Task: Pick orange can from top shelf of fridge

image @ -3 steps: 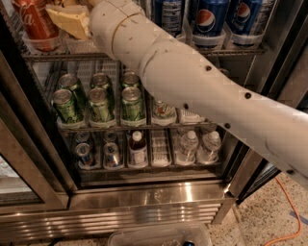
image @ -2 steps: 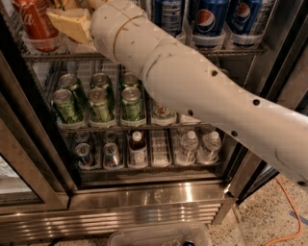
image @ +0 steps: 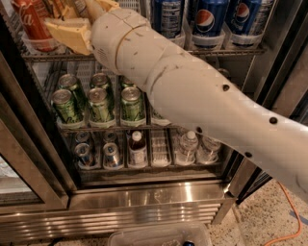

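The fridge (image: 144,192) stands open in front of me. My white arm reaches up and left across it to the top shelf (image: 231,49). My gripper (image: 79,21), with tan pads, is at the top left of the view, just right of a red Coca-Cola can (image: 31,24). The orange can (image: 60,6) shows only as golden-orange slivers with dark marks at the top edge, right at the gripper. The arm and the frame edge hide most of it. Whether the gripper holds it I cannot tell.
Blue Pepsi cans (image: 209,19) stand on the top shelf to the right. Green cans (image: 98,103) fill the rack below, and bottles and cans (image: 137,146) the lowest rack. A dark door frame (image: 29,144) stands at the left. An orange cable (image: 288,216) lies on the floor.
The gripper has shifted slightly down and towards me at the top shelf. The cans on the lower racks have not moved.
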Motion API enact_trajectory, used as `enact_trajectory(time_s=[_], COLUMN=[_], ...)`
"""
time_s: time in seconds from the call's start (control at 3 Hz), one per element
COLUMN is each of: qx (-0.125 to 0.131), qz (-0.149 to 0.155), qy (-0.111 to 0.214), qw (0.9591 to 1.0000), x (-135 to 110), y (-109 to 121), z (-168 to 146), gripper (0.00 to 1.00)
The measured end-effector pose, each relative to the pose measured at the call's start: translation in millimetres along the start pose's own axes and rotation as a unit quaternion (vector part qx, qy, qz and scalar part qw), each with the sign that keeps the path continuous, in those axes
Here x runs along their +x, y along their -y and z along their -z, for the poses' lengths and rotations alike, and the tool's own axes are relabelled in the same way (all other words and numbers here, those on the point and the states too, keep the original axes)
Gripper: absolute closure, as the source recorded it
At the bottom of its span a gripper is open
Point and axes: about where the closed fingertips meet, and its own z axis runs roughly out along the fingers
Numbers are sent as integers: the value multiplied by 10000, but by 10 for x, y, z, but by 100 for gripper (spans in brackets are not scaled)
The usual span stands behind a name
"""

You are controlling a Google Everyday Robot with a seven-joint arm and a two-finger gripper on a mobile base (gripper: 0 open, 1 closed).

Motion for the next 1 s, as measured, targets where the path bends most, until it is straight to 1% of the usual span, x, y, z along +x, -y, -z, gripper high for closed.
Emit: enact_trajectory(time_s=[0.33,1.0], qx=[-34,-287], qz=[-154,-681], qy=[-65,-288], qw=[9999,9968], x=[52,388], y=[-82,-366], z=[91,185], gripper=[100,100])
